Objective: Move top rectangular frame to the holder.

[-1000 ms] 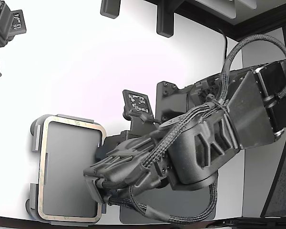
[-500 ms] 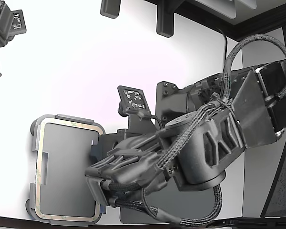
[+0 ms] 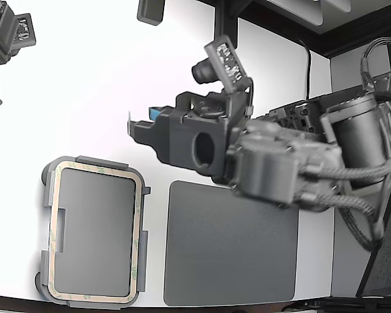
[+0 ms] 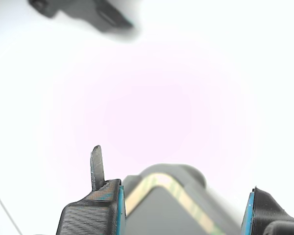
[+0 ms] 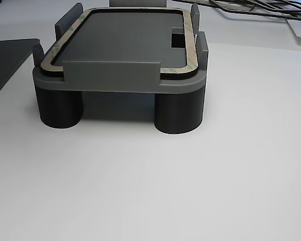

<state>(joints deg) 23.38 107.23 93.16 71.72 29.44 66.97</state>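
Observation:
The beige-tan rectangular frame [image 3: 136,248] lies flat inside the light grey holder [image 3: 101,161] at the lower left of the exterior view. The other view shows the frame [image 5: 190,40] seated between the holder's raised tabs [image 5: 110,75], with the holder standing on dark round legs. My gripper [image 3: 140,120] is open and empty, raised above the white table, up and to the right of the holder. In the wrist view its jaws stand wide apart [image 4: 176,171], and a corner of the frame [image 4: 152,183] and the holder [image 4: 186,171] shows between them, farther off.
A dark grey flat mat [image 3: 231,244] lies right of the holder and also shows in the other view [image 5: 5,55]. A second arm [image 3: 6,39] sits at the top left. Dark posts [image 3: 225,26] stand at the table's far edge.
My gripper has left the holder's right edge and risen up and to the right, empty. The frame stays in the holder. The dark mat is now uncovered.

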